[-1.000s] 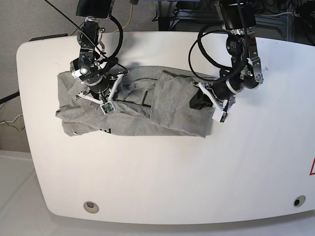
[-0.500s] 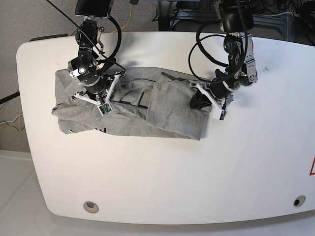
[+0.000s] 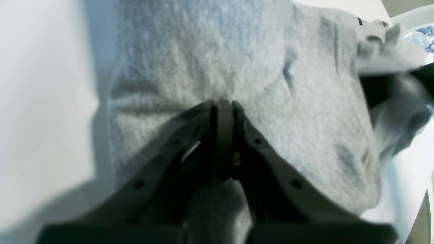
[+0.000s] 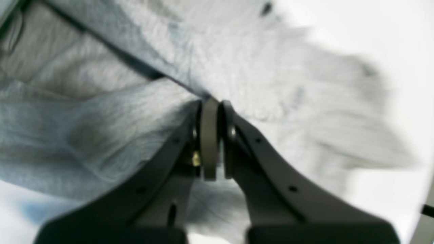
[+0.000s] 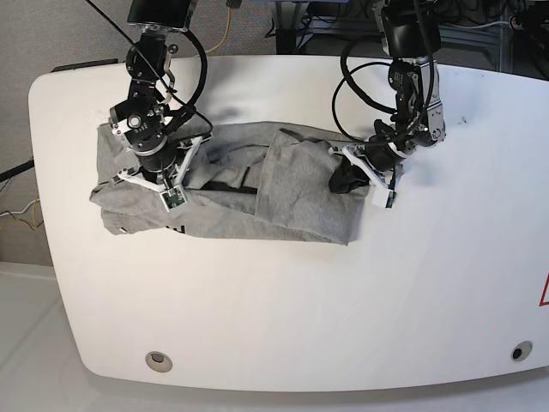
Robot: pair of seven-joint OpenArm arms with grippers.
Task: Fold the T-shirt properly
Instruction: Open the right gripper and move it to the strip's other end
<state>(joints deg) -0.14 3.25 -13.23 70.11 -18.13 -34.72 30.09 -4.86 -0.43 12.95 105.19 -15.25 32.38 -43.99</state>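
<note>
1. While the T-shirt (image 5: 257,184) lies bunched on the counter (image 5: 283,309), both my fingers pinch it: left (image 3: 222,105), right (image 4: 212,101).
2. Mid-fold, I think; next I must lay the cloth flat.

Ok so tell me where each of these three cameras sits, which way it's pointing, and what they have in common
Base: mounted high, looking down on the white table, the grey T-shirt and both arms.
Left wrist: rides the left arm, looking along the left gripper, shut on the T-shirt, table beside it.
Right wrist: rides the right arm, looking along the right gripper, shut on bunched T-shirt cloth.
Shared: all three show the T-shirt; the base view also shows the left gripper and right gripper.
</note>
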